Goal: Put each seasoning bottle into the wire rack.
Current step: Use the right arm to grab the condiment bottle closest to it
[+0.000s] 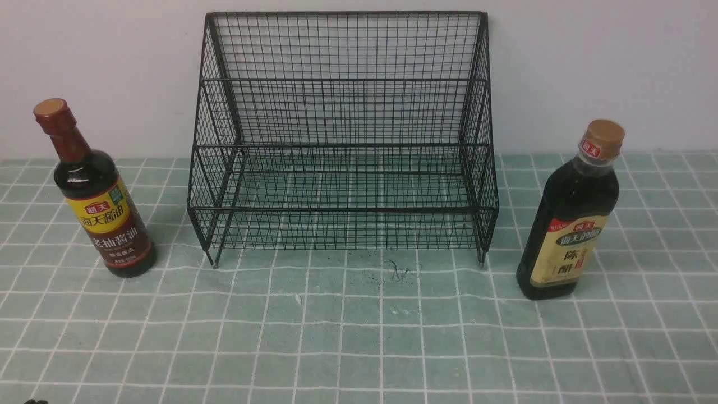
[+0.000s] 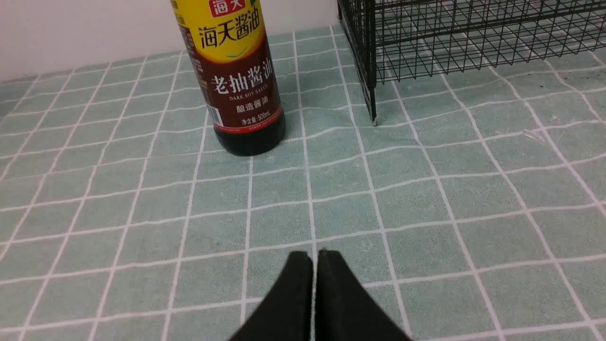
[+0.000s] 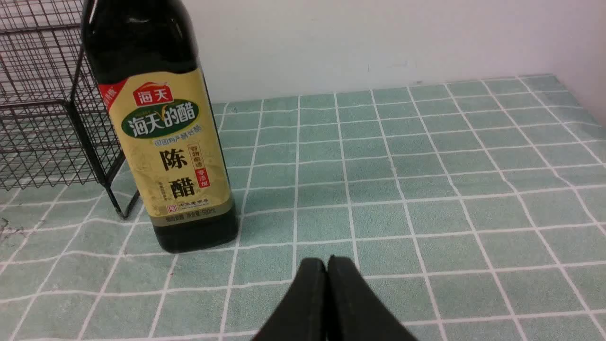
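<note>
Front: two seasoning bottles [image 1: 106, 202], one each side of one wire rack [image 1: 343, 207].
Left wrist: left gripper [image 2: 316, 255] closed, empty; bottle top cut off.
Right wrist: right gripper [image 3: 326, 263] closed, empty; rack partly cropped.

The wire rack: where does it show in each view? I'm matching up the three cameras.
Front view: upper middle, whole rack.
Left wrist view: cut off at the picture's upper right corner.
Right wrist view: cut off at the picture's upper left, partly behind the vinegar bottle.
Shared landmark: the white-lined green grid surface.
</note>
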